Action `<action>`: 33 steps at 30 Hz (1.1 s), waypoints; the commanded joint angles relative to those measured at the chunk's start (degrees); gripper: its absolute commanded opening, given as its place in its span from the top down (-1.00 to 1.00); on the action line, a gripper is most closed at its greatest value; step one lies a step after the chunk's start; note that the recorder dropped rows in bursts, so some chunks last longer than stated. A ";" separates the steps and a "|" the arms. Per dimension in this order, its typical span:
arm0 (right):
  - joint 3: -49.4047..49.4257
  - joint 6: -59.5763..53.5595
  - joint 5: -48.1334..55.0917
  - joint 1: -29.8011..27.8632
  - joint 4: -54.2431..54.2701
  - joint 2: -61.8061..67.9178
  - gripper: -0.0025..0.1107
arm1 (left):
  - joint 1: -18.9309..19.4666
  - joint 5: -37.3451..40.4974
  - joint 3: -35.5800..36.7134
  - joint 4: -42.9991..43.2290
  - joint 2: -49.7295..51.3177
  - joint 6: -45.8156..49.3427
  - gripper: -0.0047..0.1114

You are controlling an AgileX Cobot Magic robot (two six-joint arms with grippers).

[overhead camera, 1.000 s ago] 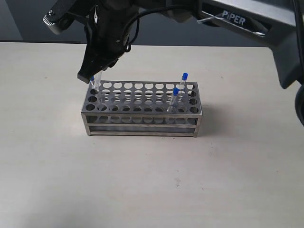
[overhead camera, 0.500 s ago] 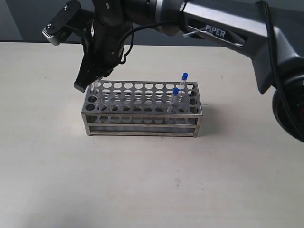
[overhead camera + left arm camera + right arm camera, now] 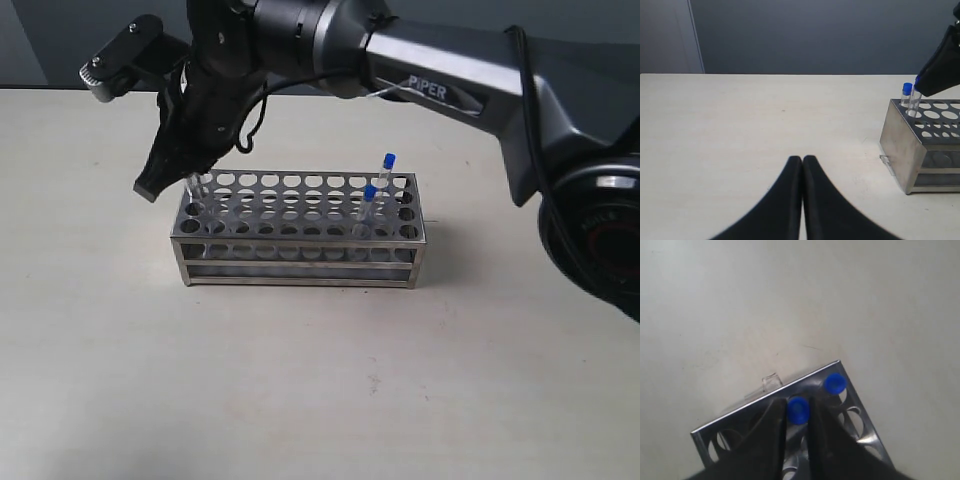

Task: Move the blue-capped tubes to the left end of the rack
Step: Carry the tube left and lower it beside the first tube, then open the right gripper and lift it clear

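The steel rack stands mid-table. My right gripper reaches across to its left end and is shut on a blue-capped tube, whose lower part sits tilted in the hole next to a corner one. A second blue-capped tube stands in the corner hole beside it, its cap also showing in the left wrist view. Two more blue-capped tubes stand at the rack's right end. My left gripper is shut on nothing above bare table, left of the rack; the exterior view does not show it.
A small clear plastic piece lies on the table against the rack's left end. The right arm's dark body spans the space above and behind the rack. A grey wall backs the table.
The right gripper has shifted left and slightly down over the rack's left end, carrying the tube with it. The two tubes at the right end have not moved.
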 commanded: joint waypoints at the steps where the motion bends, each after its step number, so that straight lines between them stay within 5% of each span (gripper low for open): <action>1: -0.45 0.63 1.48 0.05 0.31 0.88 0.97 | -0.36 -0.39 -0.18 -0.05 -0.20 -0.03 0.90; 8: -0.45 1.01 2.56 0.05 0.17 0.88 0.94 | -0.36 -0.39 -0.18 -0.05 -0.20 -0.03 0.90; 16: -0.45 3.73 4.19 0.05 0.72 0.71 0.05 | -0.36 -0.39 -0.18 -0.05 -0.20 -0.03 0.90; 33: -0.45 16.82 13.14 -0.60 -14.61 -10.93 0.19 | -0.36 -0.39 -0.18 -0.05 -0.20 -0.03 0.90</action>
